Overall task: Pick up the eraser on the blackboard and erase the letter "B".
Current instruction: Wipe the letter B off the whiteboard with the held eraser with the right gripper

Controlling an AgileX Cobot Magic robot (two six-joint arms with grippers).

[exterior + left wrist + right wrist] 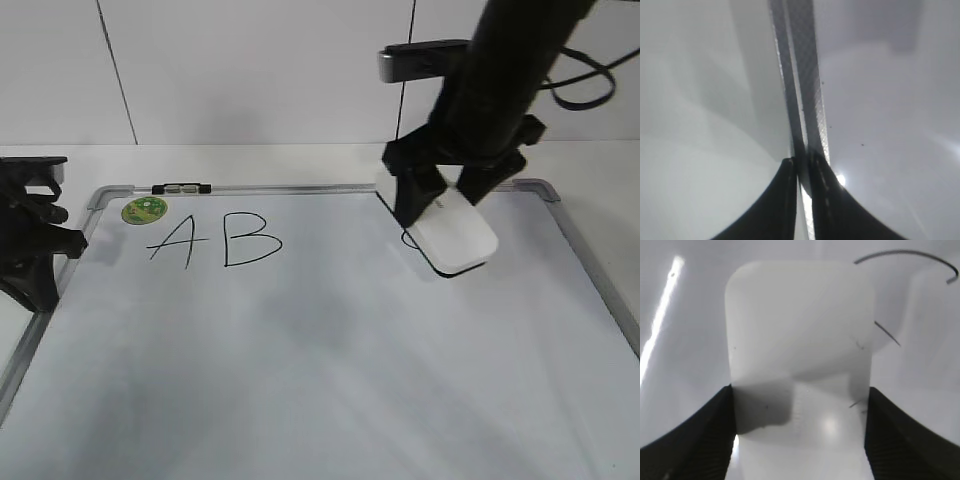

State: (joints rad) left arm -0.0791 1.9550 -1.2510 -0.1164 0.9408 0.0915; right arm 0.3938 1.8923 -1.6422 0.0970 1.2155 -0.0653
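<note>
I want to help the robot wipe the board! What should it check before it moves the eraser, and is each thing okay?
1. Eraser held: the right gripper has its fingers against both sides of the eraser. Ok.
2. Eraser at the letter B: it sits far to the right of it, over another black mark. Not ok.
3. B untouched and readable, so the target is clear. Ok.
4. Path across the blackboard to the B: bare board between them. Ok.
5. Left gripper out of the way: it sits at the board's left frame with jaws nearly together. Ok.
6. Eraser base flat on the board: cannot tell.
</note>
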